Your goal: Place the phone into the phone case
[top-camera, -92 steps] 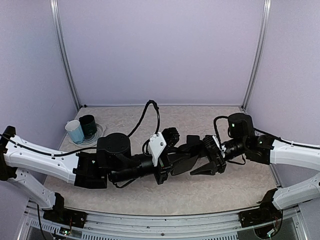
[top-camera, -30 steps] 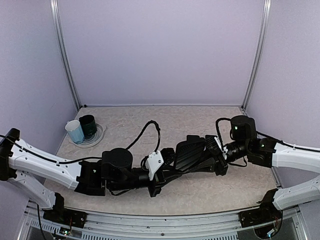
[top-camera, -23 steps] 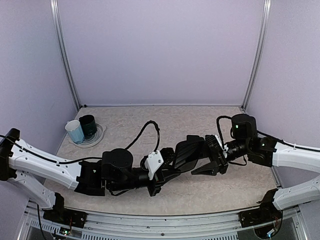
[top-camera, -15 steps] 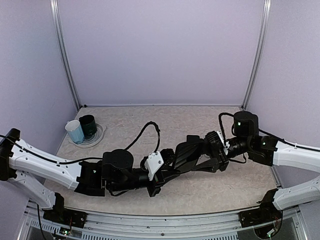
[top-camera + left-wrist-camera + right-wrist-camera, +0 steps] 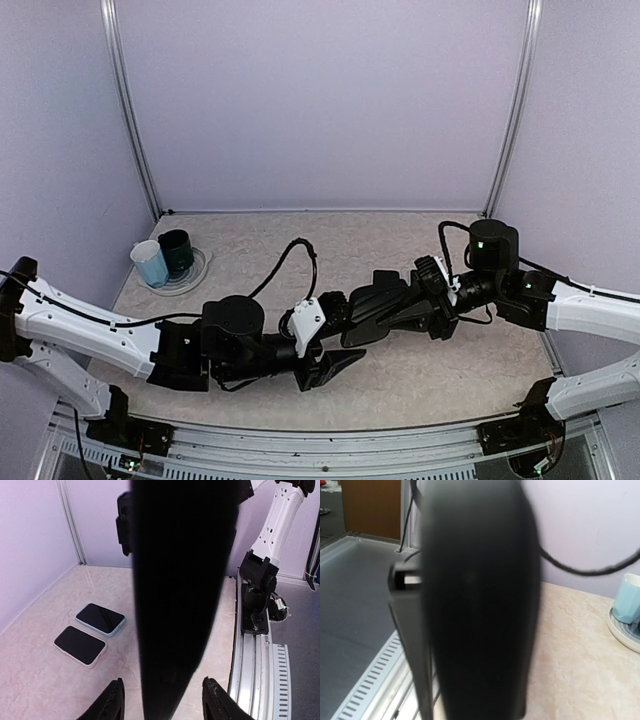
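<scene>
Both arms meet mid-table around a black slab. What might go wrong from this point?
1. The left gripper is open, fingers clear of the black slab, which seems to hang from the right gripper alone; a weak hold may drop it on the table.
2. The slab fills both wrist views, so alignment is hard to check.
3. A blue-edged phone and a white-edged phone lie on the table; a low sweep may hit them.

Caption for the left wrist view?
Close dark slab blocks the centre, left tool open at frame bottom; blue-edged phone and pale-edged phone lie flat on the table.
</scene>
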`<control>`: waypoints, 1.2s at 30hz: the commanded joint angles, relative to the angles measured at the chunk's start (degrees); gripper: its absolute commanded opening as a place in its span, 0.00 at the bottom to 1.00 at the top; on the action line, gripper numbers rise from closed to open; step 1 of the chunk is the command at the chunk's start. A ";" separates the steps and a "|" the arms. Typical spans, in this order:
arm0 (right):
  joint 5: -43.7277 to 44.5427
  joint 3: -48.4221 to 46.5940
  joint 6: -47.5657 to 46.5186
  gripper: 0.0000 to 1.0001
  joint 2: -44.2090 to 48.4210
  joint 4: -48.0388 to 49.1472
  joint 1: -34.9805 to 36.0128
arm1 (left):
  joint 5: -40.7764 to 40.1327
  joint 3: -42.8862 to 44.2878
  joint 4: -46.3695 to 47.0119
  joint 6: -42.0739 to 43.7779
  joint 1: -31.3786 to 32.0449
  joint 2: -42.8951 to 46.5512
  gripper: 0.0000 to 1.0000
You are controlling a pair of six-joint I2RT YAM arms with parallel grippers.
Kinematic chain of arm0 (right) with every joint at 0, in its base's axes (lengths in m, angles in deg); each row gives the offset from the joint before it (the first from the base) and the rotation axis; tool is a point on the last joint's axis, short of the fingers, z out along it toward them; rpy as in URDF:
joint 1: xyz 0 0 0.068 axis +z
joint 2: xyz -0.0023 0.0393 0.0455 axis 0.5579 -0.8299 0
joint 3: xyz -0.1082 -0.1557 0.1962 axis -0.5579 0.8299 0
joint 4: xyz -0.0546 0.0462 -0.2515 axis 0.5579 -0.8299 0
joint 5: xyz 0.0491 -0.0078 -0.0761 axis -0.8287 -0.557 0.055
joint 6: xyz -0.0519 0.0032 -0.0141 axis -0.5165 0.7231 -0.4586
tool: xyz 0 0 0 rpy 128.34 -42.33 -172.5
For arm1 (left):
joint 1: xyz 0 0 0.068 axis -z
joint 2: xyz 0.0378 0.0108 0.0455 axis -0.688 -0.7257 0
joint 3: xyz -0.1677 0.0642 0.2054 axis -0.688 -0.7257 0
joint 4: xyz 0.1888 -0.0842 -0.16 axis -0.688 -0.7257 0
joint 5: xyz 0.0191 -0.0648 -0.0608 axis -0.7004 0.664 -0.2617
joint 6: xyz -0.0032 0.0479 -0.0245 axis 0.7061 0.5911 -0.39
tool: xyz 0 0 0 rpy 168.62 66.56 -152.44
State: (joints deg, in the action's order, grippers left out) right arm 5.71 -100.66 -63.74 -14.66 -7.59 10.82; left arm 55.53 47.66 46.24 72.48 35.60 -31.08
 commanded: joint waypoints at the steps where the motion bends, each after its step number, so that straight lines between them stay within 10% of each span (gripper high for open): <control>1: 0.23 -0.18 -0.24 0.00 0.06 1.25 0.21 | -2.75 1.85 2.39 -0.01 -0.12 4.98 0.55; 9: 0.66 0.54 -0.70 0.00 -1.36 1.60 0.13 | -0.57 4.52 3.23 -0.28 -0.23 6.42 0.17; 24: 6.45 0.44 6.52 0.00 -0.93 3.48 0.16 | -1.75 3.89 8.10 -6.42 -1.17 2.12 0.00; 25: 7.21 0.08 8.53 0.00 -1.06 3.89 0.16 | -1.60 3.83 7.77 -6.47 -1.46 2.11 0.03; 28: 10.01 -3.11 14.29 0.00 -1.90 2.55 0.15 | -2.52 1.92 7.51 -7.25 -2.59 2.49 0.93; 36: 5.47 -8.90 20.50 0.00 -2.24 1.29 0.14 | 8.23 -5.72 18.89 -8.91 -4.28 4.65 0.95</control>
State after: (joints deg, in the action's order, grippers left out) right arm 13.23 -105.62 -48.46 -17.41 -9.18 10.60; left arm 58.44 40.86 59.16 64.35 30.81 -26.71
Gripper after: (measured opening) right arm 0.090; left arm 0.977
